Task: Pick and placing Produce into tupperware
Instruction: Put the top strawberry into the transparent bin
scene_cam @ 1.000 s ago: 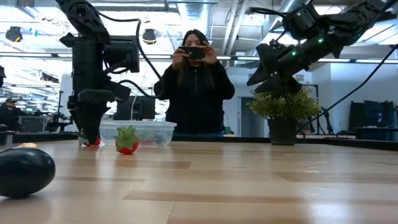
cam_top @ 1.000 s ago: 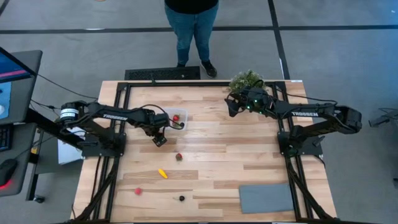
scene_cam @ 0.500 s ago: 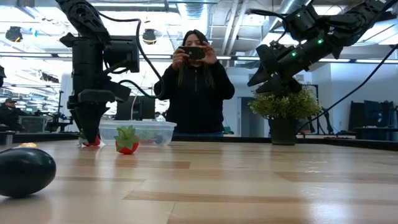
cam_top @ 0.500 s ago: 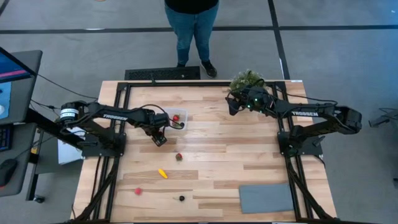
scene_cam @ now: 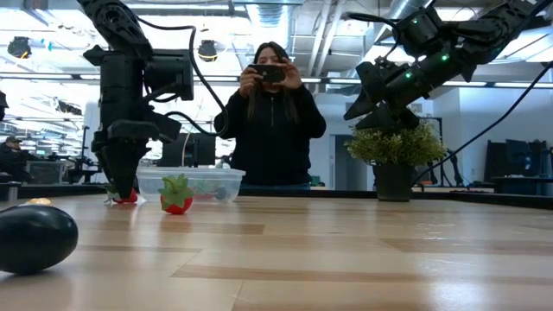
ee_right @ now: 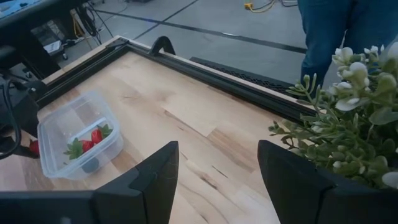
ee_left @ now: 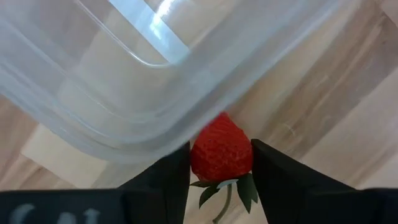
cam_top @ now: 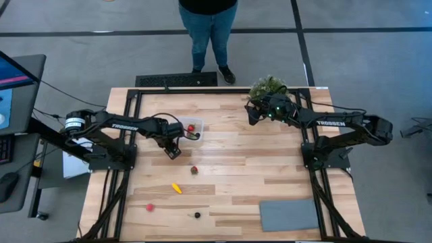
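The clear tupperware (cam_top: pixel 191 129) stands on the table's far left part with a strawberry (ee_right: pixel 93 138) inside. My left gripper (cam_top: pixel 173 150) points down just beside it, shut on a red strawberry (ee_left: pixel 221 152) that lies on the wood against the tupperware's wall (ee_left: pixel 186 106). More produce lies on the table: another strawberry (cam_top: pixel 194 170), a yellow piece (cam_top: pixel 176 188), a red piece (cam_top: pixel 150 207) and a dark berry (cam_top: pixel 197 215). My right gripper (ee_right: pixel 217 180) hangs open in the air by the plant, touching nothing. My left gripper pinches the strawberry's two sides (ee_left: pixel 198 155) between its two fingers (ee_left: pixel 168 180), coming from above and pointing down. The berry lies on the table (scene_cam: pixel 128 198), its leafy end (ee_left: pixel 227 186) away from the tupperware and its tip toward the box's rounded wall.
A bushy green plant (cam_top: pixel 268 86) stands at the far right edge beside my right gripper (cam_top: pixel 251 116). A flat grey mat (cam_top: pixel 289 215) lies at the near right. A person (scene_cam: pixel 272 121) stands beyond the far edge. Bare wood fills the table's middle.
My left gripper has stayed where it was beside the tupperware and drawn its fingers in onto the strawberry, which still lies on the table.
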